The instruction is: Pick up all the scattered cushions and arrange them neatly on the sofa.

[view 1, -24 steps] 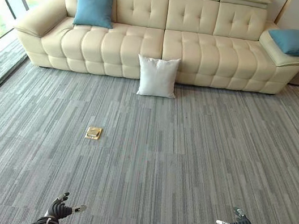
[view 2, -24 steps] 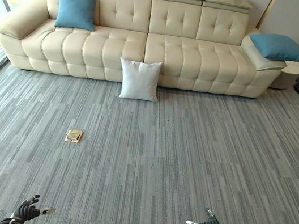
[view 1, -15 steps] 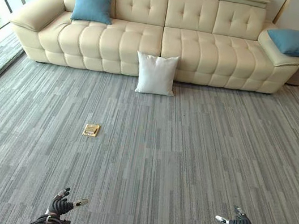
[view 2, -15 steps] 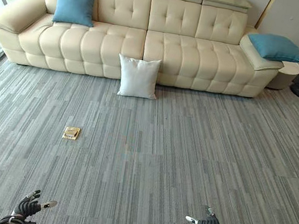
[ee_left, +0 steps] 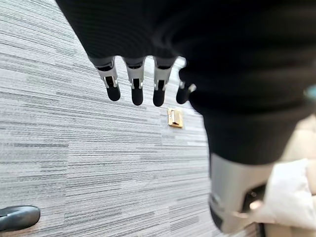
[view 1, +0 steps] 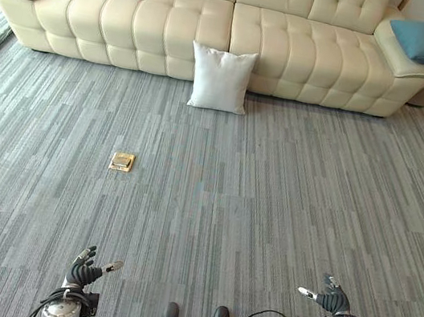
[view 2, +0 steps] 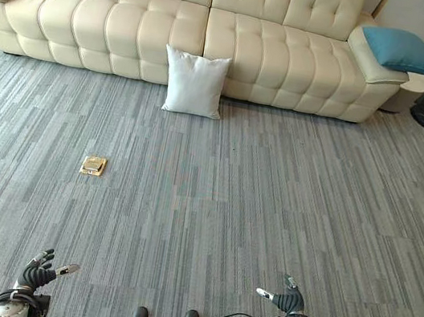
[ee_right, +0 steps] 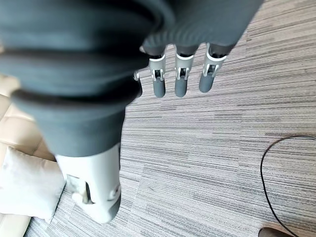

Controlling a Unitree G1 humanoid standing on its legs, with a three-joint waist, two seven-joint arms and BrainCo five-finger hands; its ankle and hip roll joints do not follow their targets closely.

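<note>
White cushion (view 1: 221, 78) stands upright on the carpet, leaning against the sofa (view 1: 294, 54) front, well ahead of me. My left hand (view 1: 84, 268) and right hand (view 1: 327, 295) hang relaxed, empty, about equally far.

Cream sofa (view 1: 219, 21), white cushion (view 1: 221, 79), grey striped carpet (view 1: 271, 193)

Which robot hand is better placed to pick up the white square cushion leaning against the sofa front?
Neither clearly. The white square cushion stands far ahead, roughly centred between both. The left robot hand and right robot hand are both open, empty and low. It sits slightly left of centre, so marginally left.
</note>
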